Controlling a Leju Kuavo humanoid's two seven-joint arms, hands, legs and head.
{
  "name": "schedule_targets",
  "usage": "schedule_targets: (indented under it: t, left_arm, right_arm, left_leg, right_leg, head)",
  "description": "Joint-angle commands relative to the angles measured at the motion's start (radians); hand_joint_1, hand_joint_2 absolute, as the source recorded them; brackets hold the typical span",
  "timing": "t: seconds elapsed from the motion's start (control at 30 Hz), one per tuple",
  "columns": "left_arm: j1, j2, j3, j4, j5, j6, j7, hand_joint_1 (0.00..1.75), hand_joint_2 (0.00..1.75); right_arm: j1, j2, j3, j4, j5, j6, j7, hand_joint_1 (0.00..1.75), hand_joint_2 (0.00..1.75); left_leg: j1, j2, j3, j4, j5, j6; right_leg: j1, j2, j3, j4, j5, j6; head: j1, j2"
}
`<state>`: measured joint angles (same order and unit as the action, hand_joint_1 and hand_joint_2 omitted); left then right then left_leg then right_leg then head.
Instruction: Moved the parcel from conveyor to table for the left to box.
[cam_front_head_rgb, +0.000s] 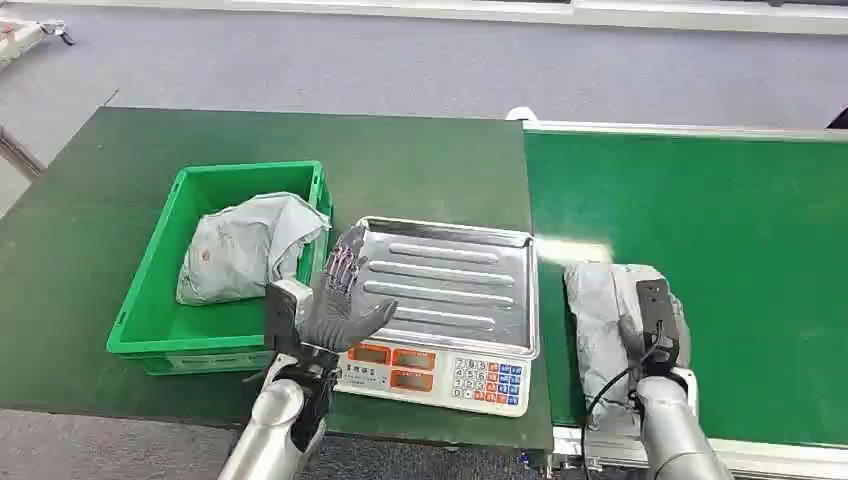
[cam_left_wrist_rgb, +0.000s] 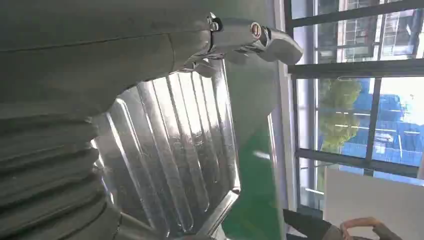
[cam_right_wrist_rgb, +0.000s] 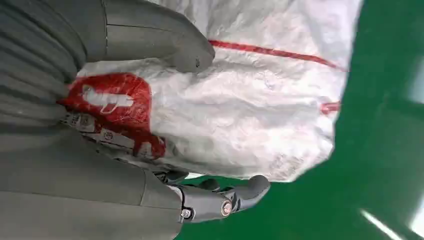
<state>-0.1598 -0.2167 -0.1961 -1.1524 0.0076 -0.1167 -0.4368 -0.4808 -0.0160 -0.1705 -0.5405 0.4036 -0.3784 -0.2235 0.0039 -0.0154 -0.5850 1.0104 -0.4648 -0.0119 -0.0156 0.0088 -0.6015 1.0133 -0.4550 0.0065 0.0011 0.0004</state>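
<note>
A grey-white parcel (cam_front_head_rgb: 598, 310) with red markings (cam_right_wrist_rgb: 250, 100) lies on the green conveyor belt (cam_front_head_rgb: 720, 230) near its front left corner. My right hand (cam_front_head_rgb: 655, 325) rests open on it, with the thumb (cam_right_wrist_rgb: 160, 40) on one face and the fingers (cam_right_wrist_rgb: 225, 200) along its edge. Over the left side of the steel scale tray (cam_front_head_rgb: 450, 285) my left hand (cam_front_head_rgb: 340, 300) hovers with fingers spread and nothing in it; the ribbed tray (cam_left_wrist_rgb: 170, 150) lies right under the fingers (cam_left_wrist_rgb: 250, 37). The green box (cam_front_head_rgb: 150, 270) stands at the left of the table.
Another grey parcel (cam_front_head_rgb: 245, 245) lies crumpled inside the green box. The scale's keypad and displays (cam_front_head_rgb: 430, 375) face the table's front edge. The dark green table (cam_front_head_rgb: 300, 140) meets the conveyor along a straight seam at the middle.
</note>
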Motion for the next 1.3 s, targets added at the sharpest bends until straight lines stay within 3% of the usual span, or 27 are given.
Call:
schedule_targets:
  t: [0.03, 0.23, 0.5, 0.53, 0.57, 0.77, 1.1, 1.2, 1.3]
  left_arm:
    - [-0.041, 0.015, -0.029, 0.053, -0.002, -0.006, 0.007, 0.00, 1.75]
    - [-0.061, 0.014, -0.043, 0.049, 0.000, -0.023, 0.032, 0.00, 1.75]
    - [-0.078, 0.016, -0.055, 0.078, 0.011, -0.037, 0.020, 0.00, 1.75]
    - [-0.073, 0.019, -0.054, 0.072, 0.012, -0.036, 0.020, 0.00, 1.75]
    - [-0.068, 0.022, -0.052, 0.065, 0.013, -0.034, 0.019, 0.00, 1.75]
    - [-0.059, 0.031, -0.043, 0.059, 0.018, -0.032, 0.013, 0.00, 1.75]
    - [-0.033, 0.038, -0.029, 0.027, 0.020, -0.018, 0.008, 0.00, 1.75]
    - [-0.022, 0.039, -0.022, 0.017, 0.020, -0.014, 0.005, 0.00, 1.75]
    - [-0.016, 0.034, -0.018, 0.016, 0.016, -0.007, -0.002, 0.00, 1.75]
  right_arm:
    - [-0.090, -0.027, -0.025, 0.225, 0.052, -0.004, 0.093, 0.00, 1.75]
    - [-0.051, -0.025, 0.032, 0.288, 0.145, 0.054, 0.205, 0.00, 1.75]
    - [-0.018, 0.022, 0.094, 0.280, 0.236, 0.173, 0.218, 0.00, 1.75]
    - [-0.019, 0.024, 0.097, 0.277, 0.242, 0.171, 0.214, 0.09, 1.75]
    - [-0.020, 0.028, 0.089, 0.272, 0.240, 0.167, 0.202, 1.75, 1.75]
    - [-0.033, 0.030, 0.070, 0.259, 0.240, 0.162, 0.175, 1.75, 1.75]
    - [-0.066, 0.030, -0.026, 0.154, 0.173, 0.094, -0.029, 1.75, 1.75]
    - [-0.046, 0.041, -0.041, 0.005, 0.142, 0.054, -0.105, 1.75, 1.75]
    - [0.033, 0.065, -0.029, -0.270, 0.112, 0.044, -0.117, 1.75, 1.75]
  left_leg:
    - [0.000, 0.001, 0.002, -0.001, 0.000, 0.000]
    - [0.001, -0.002, 0.003, -0.002, 0.001, 0.000]
    - [0.002, 0.000, 0.009, -0.002, 0.000, 0.001]
    - [0.002, 0.000, 0.009, -0.001, -0.001, 0.001]
    - [0.001, 0.001, 0.010, -0.003, 0.000, 0.002]
    - [0.001, 0.003, 0.015, -0.002, -0.001, 0.002]
    - [0.000, 0.005, 0.016, 0.000, -0.002, 0.002]
    - [0.000, 0.006, 0.014, -0.002, -0.001, 0.002]
    - [0.000, 0.006, 0.011, 0.000, -0.002, 0.002]
  right_leg:
    - [0.000, -0.001, 0.002, -0.001, 0.000, 0.000]
    - [0.001, -0.004, 0.005, -0.003, 0.000, -0.001]
    - [0.002, -0.002, 0.011, -0.005, 0.001, 0.000]
    - [0.002, -0.002, 0.012, -0.003, 0.000, 0.000]
    - [0.002, -0.002, 0.013, -0.005, 0.001, 0.000]
    - [0.002, 0.000, 0.017, -0.004, 0.001, 0.001]
    - [0.002, 0.002, 0.016, -0.003, 0.000, 0.001]
    - [0.002, 0.003, 0.014, -0.003, 0.002, 0.001]
    - [0.001, 0.003, 0.012, -0.002, 0.001, 0.001]
  head:
    - [0.000, 0.000]
    - [0.000, 0.000]
    - [0.000, 0.000]
    - [0.000, 0.000]
    - [0.000, 0.000]
    - [0.000, 0.000]
    - [0.000, 0.000]
    - [0.000, 0.000]
    - [0.000, 0.000]
